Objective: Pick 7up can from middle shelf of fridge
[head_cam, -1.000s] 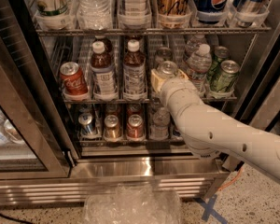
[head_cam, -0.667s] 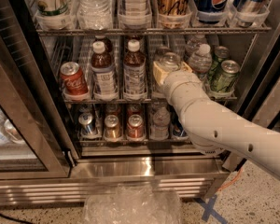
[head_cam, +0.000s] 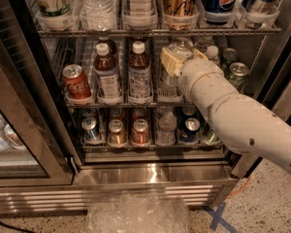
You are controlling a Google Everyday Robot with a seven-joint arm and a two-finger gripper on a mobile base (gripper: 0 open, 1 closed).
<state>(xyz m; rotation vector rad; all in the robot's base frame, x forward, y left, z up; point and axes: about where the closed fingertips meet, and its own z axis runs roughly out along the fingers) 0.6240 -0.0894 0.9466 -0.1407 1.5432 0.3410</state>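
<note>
**End effector at the middle shelf of the fridge**

The cream end effector [head_cam: 170, 61] is hovering at the middle shelf [head_cam: 150, 102], well to the right of the red cola can [head_cam: 76, 83]; it is clenched. The 7up can [head_cam: 180, 46] is clasped in it, silver top showing above it. Two brown bottles [head_cam: 107, 72] are standing just right of the cola can. Green cans [head_cam: 238, 74] are standing farthest right of it. The white arm [head_cam: 242, 120] is slanting toward the lower right, across the fridge [head_cam: 150, 174].
</note>
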